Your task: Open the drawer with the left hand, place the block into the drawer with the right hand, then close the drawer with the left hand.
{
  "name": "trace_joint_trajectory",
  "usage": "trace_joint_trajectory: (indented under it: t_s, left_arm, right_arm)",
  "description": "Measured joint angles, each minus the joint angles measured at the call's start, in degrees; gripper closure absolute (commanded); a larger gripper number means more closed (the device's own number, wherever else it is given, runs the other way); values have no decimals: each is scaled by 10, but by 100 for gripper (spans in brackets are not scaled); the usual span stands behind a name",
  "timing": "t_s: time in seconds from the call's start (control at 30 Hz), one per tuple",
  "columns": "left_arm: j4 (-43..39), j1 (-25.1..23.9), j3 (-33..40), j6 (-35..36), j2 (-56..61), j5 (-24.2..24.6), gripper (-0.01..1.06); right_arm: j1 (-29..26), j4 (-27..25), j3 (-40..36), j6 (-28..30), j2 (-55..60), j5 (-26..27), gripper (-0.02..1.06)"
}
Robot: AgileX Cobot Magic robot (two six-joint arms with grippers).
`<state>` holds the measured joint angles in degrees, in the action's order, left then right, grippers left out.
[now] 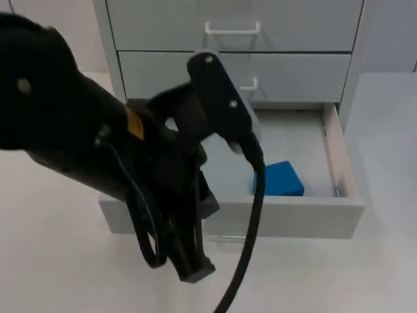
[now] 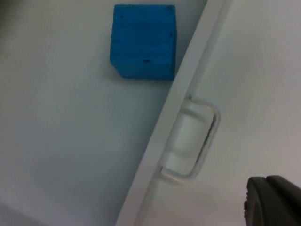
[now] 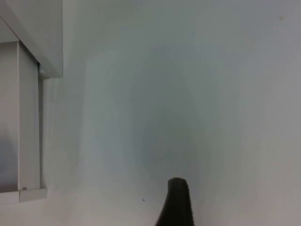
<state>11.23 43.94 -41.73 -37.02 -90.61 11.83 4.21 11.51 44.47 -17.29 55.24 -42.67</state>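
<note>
Blue and square-edged, the foam-like block (image 1: 278, 179) lies inside the open bottom drawer (image 1: 342, 156) of the pale grey cabinet, on the drawer floor near the front panel and toward the drawer's right side wall; in my left wrist view the same blue block (image 2: 143, 41) sits just inside the front panel, apart from it by a narrow strip of bare floor. The drawer is pulled well out, its white front panel (image 1: 293, 218) standing over the white table top (image 1: 58, 261). On the outer face of that panel is the drawer's white loop handle (image 2: 193, 141), free of any grasp. My left gripper (image 1: 189, 257) hangs just in front of the panel, over the table and to the left of the block, holding nothing; its jaws are shut. My left arm's black body crosses above the left half of the drawer in the top view and hides that part of its floor and front edge. Above the open drawer, two shut drawers each show a white handle: the middle drawer's handle (image 1: 247, 85) partly behind my arm, the upper drawer's handle (image 1: 232, 29) in plain sight. My right gripper (image 3: 176, 207) waits over bare table beside the cabinet's corner (image 3: 42, 61); its jaws I cannot judge from these views.
</note>
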Motion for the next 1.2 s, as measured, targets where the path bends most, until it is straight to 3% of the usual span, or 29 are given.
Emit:
trace_joint_trajectory:
  t_s: [0.17,0.27,0.33,0.5,0.6,0.9,1.2]
  left_arm:
    - [-40,0,-21,10,-49,14,105]
    - [-69,1,-74,51,-78,109,105]
    - [-96,4,-93,77,-87,131,105]
    - [-305,40,-127,279,-110,176,105]
    - [-377,54,-127,342,-123,189,105]
    - [-547,64,-127,491,-184,188,105]
    - [-617,64,-127,538,-202,124,105]
  right_arm:
    - [0,0,0,1,0,0,42]
    - [0,0,0,4,0,0,42]
    - [0,0,0,4,0,0,42]
    - [0,0,0,4,0,0,42]
    - [0,0,0,4,0,0,42]
    - [0,0,0,4,0,0,42]
    - [0,0,0,4,0,0,42]
